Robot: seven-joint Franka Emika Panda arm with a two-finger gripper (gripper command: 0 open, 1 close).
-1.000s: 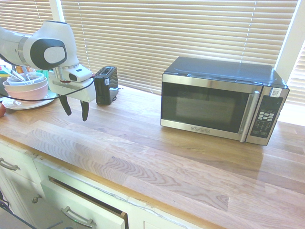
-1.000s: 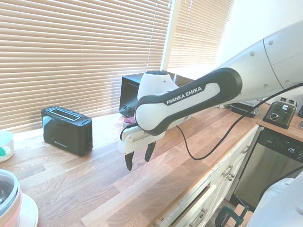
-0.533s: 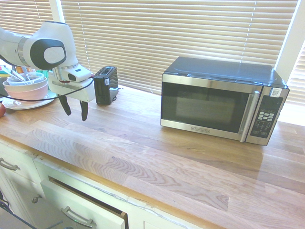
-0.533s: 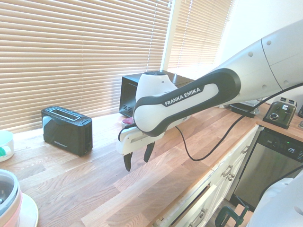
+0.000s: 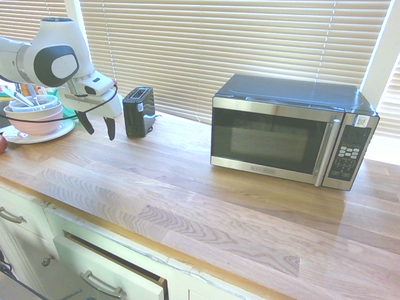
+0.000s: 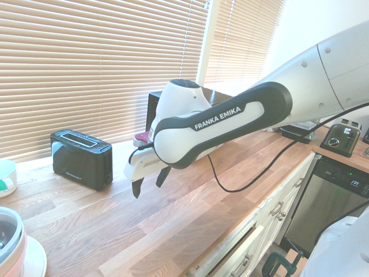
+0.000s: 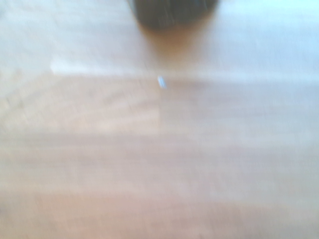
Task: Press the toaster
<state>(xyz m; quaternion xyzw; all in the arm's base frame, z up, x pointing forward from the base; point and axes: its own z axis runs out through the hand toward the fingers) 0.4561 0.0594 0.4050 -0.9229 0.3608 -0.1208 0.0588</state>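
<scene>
The toaster (image 5: pixel 139 114) is one, black and narrow, and it stands upright on the wooden surface (image 5: pixel 187 187). In the first exterior view it is left of the one microwave (image 5: pixel 281 134), well apart from it and near the blinds (image 5: pixel 237 44) at the far side. There is one gripper (image 5: pixel 101 135), with two dark fingers; they are apart from each other and have nothing between them. In this view it hangs above the surface, to the left of the toaster.

At the left there is one plate (image 5: pixel 61 132), with at least two bowls (image 5: pixel 39 119) stacked on it; I cannot count well what lies inside. One red round thing (image 5: pixel 2 144) is cut off by the left edge.

In the second exterior view, the arm (image 6: pixel 230 118) hides most of the microwave. Far to the right stands one dark appliance with a dial (image 6: pixel 342 138). In the wrist view all is blurred; one dark shape (image 7: pixel 172 12) is cut off by the picture's edge, and I cannot tell what it is.
</scene>
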